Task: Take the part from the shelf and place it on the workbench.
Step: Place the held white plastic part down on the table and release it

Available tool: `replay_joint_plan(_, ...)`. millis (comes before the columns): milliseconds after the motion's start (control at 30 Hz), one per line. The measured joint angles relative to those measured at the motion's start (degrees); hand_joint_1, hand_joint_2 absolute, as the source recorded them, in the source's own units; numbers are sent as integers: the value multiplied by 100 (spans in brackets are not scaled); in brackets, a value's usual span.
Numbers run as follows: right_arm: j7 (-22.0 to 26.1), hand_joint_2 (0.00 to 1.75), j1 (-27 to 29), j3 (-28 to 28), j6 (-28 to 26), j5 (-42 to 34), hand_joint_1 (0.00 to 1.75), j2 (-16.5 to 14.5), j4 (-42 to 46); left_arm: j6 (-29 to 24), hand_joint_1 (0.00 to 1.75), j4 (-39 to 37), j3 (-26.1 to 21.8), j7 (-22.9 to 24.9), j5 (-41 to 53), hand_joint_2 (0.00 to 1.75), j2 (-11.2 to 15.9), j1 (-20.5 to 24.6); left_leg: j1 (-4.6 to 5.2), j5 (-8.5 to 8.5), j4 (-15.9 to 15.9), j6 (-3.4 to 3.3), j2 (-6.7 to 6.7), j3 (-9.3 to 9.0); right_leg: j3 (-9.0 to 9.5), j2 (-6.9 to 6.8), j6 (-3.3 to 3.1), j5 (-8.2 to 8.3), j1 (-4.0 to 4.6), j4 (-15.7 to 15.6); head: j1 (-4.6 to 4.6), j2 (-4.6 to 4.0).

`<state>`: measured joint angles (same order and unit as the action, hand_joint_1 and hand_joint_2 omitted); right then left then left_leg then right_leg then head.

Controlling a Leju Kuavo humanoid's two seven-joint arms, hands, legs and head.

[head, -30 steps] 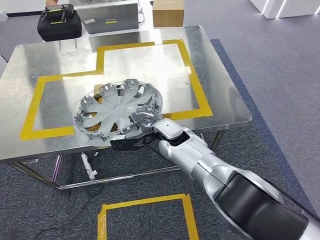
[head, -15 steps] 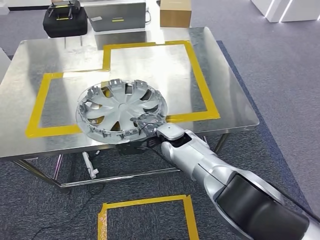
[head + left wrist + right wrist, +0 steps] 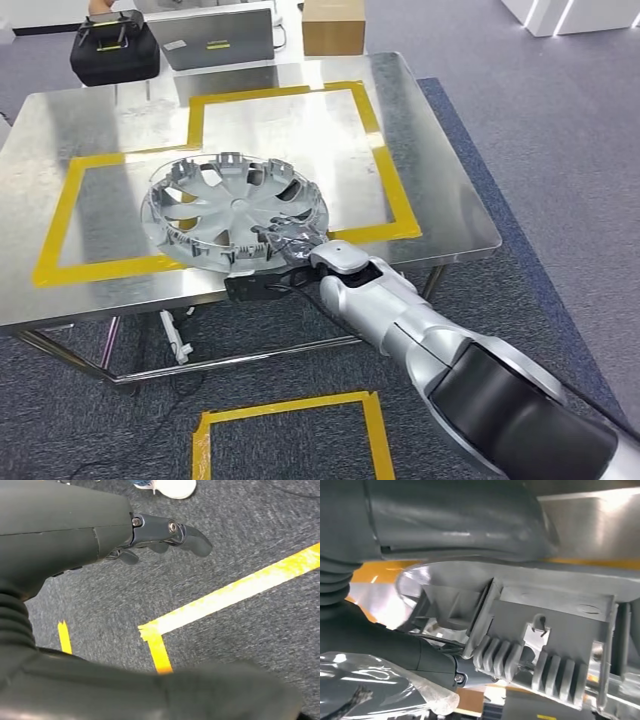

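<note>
Over the near edge of the steel workbench (image 3: 445, 200), the right hand (image 3: 290, 262) holds a grey wheel cover (image 3: 235, 210) by its near rim. The cover sits mostly inside the yellow tape outline (image 3: 389, 165) marked on the top, inner side up, with its clips and ribs showing. Whether its far rim already touches the steel cannot be told from the head view; the near rim looks slightly raised where the hand carries it. From the wrist, the right hand (image 3: 433, 662) shows dark fingers (image 3: 444, 666) tucked under the cover's ribbed rim (image 3: 531, 630), with clear wrapping over part of the hand.

The step in hand appears to be the set-down. To do it well, the arm should lower the near rim gently until the cover lies flat, keeping it level so the far edge does not scrape or skid across the slick metal. The fingers under the rim will need room to slide out toward the bench edge, so release should wait until the weight rests on the top. Opening early could let the cover tip off the near edge.

Down at the robot's side, the left hand (image 3: 113, 527) hangs over grey carpet (image 3: 245, 640) with its fingers loosely extended and nothing in it.
</note>
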<state>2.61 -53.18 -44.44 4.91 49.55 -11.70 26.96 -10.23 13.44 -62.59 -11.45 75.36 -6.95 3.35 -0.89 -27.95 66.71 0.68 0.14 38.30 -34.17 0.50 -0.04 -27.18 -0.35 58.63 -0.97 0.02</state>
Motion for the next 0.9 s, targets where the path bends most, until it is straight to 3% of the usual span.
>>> replay_joint_plan(67,140,0,-20,83,130,-335,0,5,101,-18,0,0,-19,2,-18,0,-1,7,21,188,-596,-45,-1,-270,-7,13,33,-8,19,5,-1,0)
replay_joint_plan(167,335,0,-14,253,416,-959,0,41,276,-54,0,0,-33,3,-36,0,-4,2,39,160,-755,-86,2,-317,-40,13,116,5,29,-5,-6,0)
replay_joint_plan(233,463,0,-7,382,614,-1410,0,101,412,-74,0,0,-39,2,-39,0,-11,-6,18,184,-795,-145,6,-338,-121,2,178,-99,25,139,-15,0)
replay_joint_plan(333,584,0,37,533,820,-2030,0,266,608,-111,0,0,-56,1,-41,0,-19,5,3,194,-817,-213,8,-352,-592,-9,242,-570,13,1109,-35,0)
replay_joint_plan(400,574,0,104,534,858,-2178,0,384,704,-132,0,0,-68,2,-41,0,-23,-3,4,190,-816,-219,6,-353,-858,-12,263,-696,9,1611,-38,0)
replay_joint_plan(433,548,0,126,512,856,-2163,0,434,741,-141,0,0,-73,2,-41,0,-26,-8,4,189,-814,-220,5,-354,-872,-14,266,-625,8,1602,-39,0)
replay_joint_plan(467,515,0,130,474,847,-2110,0,473,770,-149,0,0,-76,2,-41,0,-28,-11,4,187,-812,-216,3,-358,-761,-16,260,-450,5,1347,-39,0)
replay_joint_plan(500,476,0,121,409,831,-2035,0,506,802,-156,0,0,-81,2,-40,0,-30,-11,4,181,-810,-206,3,-365,-571,-23,250,-239,4,944,-40,0)
replay_joint_plan(567,379,0,83,211,753,-1805,0,528,849,-162,0,0,-92,2,-38,0,-30,2,23,167,-794,-164,9,-361,-191,-31,221,9,11,215,-36,0)
replay_joint_plan(600,314,0,68,70,685,-1637,0,528,869,-163,0,0,-99,1,-37,0,-30,11,34,165,-785,-138,12,-354,-93,-35,200,35,16,41,-33,0)
replay_joint_plan(733,148,0,78,-451,357,-1183,0,503,893,-167,0,0,-116,0,-26,0,-25,17,39,109,-724,-58,13,-325,-48,-35,85,25,9,-13,-21,0)
replay_joint_plan(800,209,0,138,-539,67,-1342,0,468,940,-172,0,0,-119,0,-26,0,-27,18,31,-143,-323,-6,11,-155,-33,-38,26,31,-12,-23,-3,0)
replay_joint_plan(867,324,0,275,-507,-296,-1694,0,458,1066,-184,0,0,-125,1,-28,0,-35,15,28,-485,429,22,11,181,-25,-40,-4,22,-7,-22,8,0)
replay_joint_plan(900,382,0,379,-453,-459,-1906,0,463,1170,-192,0,0,-131,2,-34,0,-37,6,28,-571,728,23,11,323,-18,-39,-11,16,-3,-22,8,0)
